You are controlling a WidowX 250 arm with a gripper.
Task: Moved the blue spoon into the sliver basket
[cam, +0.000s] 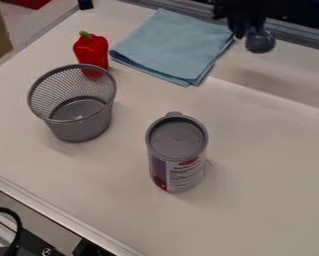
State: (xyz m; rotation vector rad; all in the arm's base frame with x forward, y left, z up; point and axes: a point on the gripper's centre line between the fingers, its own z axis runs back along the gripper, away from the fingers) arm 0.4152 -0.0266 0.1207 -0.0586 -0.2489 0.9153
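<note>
Step in hand: carrying, it seems; blue spoon (260,42) hangs by the counter's (268,205) far edge.
Pincer (246,31): apparently clamped on the spoon's upper part.
Next move: bring it over the silver basket (85,128), near the left corner, lower, release.
Spoon bowl: points down.
Long axis: roughly upright, handle end up at the pincer.

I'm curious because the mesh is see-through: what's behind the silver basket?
A red pepper with a green stem is behind the silver basket. Its upper part shows above the rim and its lower part dimly through the mesh; fine detail there can't be made out.
</note>
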